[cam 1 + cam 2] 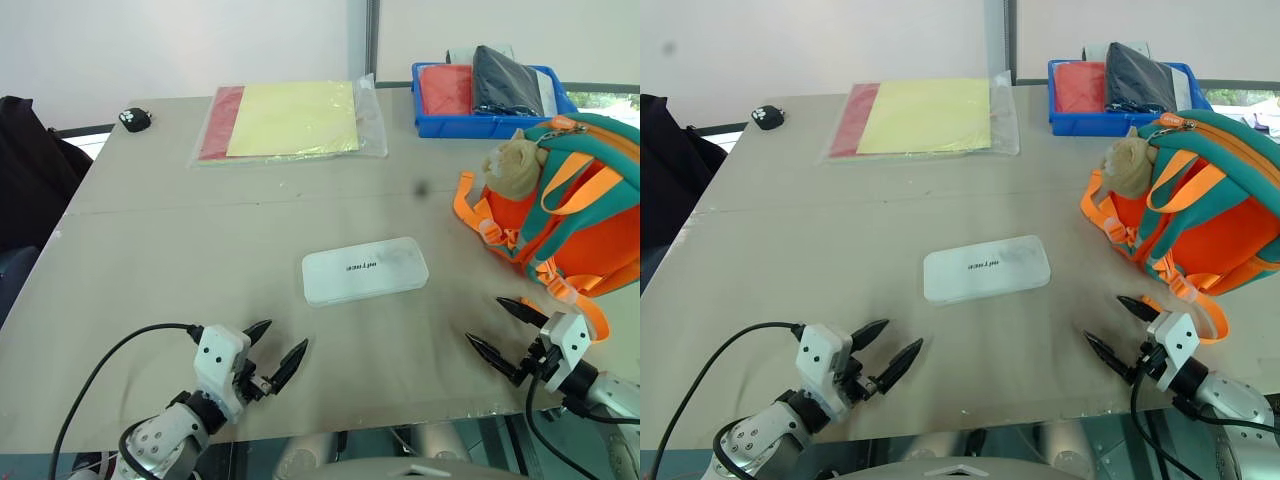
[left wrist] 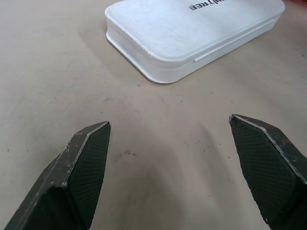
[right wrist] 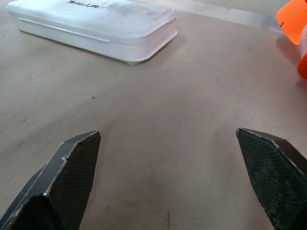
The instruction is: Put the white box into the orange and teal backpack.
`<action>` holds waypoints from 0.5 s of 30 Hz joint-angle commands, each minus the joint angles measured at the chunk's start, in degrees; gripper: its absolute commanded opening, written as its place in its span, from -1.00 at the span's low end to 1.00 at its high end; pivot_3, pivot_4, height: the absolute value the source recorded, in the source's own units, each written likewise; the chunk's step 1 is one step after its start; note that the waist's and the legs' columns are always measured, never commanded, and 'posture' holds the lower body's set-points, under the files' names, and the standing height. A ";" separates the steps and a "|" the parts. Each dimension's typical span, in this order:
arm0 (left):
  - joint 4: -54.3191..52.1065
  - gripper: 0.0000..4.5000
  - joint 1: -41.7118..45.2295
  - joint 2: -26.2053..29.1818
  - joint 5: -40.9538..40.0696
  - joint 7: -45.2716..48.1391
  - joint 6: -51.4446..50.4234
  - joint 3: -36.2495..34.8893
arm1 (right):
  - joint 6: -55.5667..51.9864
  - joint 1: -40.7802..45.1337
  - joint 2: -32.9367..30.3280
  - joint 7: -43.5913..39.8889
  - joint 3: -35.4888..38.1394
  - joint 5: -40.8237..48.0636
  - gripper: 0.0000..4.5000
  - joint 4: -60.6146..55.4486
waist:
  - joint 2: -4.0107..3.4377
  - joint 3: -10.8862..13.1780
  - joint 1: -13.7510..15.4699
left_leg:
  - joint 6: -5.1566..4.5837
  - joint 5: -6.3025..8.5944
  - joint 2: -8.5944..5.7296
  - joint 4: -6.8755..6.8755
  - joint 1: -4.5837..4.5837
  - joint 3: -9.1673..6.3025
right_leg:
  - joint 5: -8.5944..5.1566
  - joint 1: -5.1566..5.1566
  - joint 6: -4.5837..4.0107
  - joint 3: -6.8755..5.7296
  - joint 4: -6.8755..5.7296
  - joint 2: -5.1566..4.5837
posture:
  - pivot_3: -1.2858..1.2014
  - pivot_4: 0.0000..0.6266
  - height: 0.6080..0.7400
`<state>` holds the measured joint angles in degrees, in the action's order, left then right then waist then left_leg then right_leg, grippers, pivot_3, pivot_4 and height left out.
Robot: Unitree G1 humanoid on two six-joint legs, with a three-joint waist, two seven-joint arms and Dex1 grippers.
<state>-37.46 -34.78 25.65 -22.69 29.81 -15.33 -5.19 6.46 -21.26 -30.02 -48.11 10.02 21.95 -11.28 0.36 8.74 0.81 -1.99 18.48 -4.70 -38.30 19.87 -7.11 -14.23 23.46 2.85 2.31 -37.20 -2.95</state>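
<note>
Left eye view showed a wide beige desk (image 1: pixel 200 250) running from the lower edge up to a pale wall at the top of the frame, with a dark bag or garment at the far left edge. On the desk, in the upper middle, lay a yellow-and-red plastic folder (image 1: pixel 290 120), a small black object (image 1: pixel 134 118) sat in the upper left, and a blue tray (image 1: pixel 490 95) holding red and dark items stood at the upper right. The backpack (image 1: pixel 565 205), orange with teal trim and a beige plush charm (image 1: pixel 513 165), rested on the desk at the right side. The white box (image 1: pixel 365 271) lay flat near the centre of the frame, dark lettering on its top, well clear of the backpack. The left gripper (image 1: pixel 277 353) hung low at the lower left, jaws apart and empty, with the box above and to the right of it. The right gripper (image 1: pixel 502 329) sat at the lower right, just below the backpack, jaws spread wide and empty, the box up and to its left, touched by neither gripper.
</note>
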 commanded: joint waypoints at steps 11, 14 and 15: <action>1.53 0.80 -1.88 1.06 -0.70 4.36 2.60 -3.14 | 0.46 1.80 1.31 0.98 -1.06 -0.17 0.99 -2.08 | 0.00 -0.01 0.01 | 0.00 0.00 -0.01 0.00 0.01 -0.01 | 0.00 0.00 0.00 -0.01 0.03 -0.01 | 0.03 -0.52 1.00; 1.65 0.80 -1.88 0.97 -0.61 4.46 2.99 -3.49 | 0.28 2.19 1.23 0.90 -1.30 -0.17 0.99 -2.03 | -0.01 -0.01 0.00 | 0.00 0.00 -0.01 0.00 0.01 -0.01 | 0.00 0.00 0.00 -0.02 0.02 -0.01 | 0.03 -0.52 1.00; 1.78 0.80 -1.79 1.00 -0.66 4.55 3.09 -3.76 | 0.18 2.36 1.20 0.87 -1.35 -0.13 0.99 -2.01 | -0.01 -0.01 -0.01 | 0.00 0.00 -0.01 0.00 0.00 -0.01 | 0.00 0.00 0.00 -0.01 0.02 -0.01 | 0.03 -0.52 1.00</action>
<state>-35.28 -36.23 26.69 -22.71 34.01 -13.53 -7.48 6.44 -19.22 -28.71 -47.11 8.76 21.44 -11.29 0.35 8.73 0.80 -1.99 18.48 -4.70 -38.30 19.87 -7.12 -14.23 23.46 2.85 2.30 -37.18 -2.95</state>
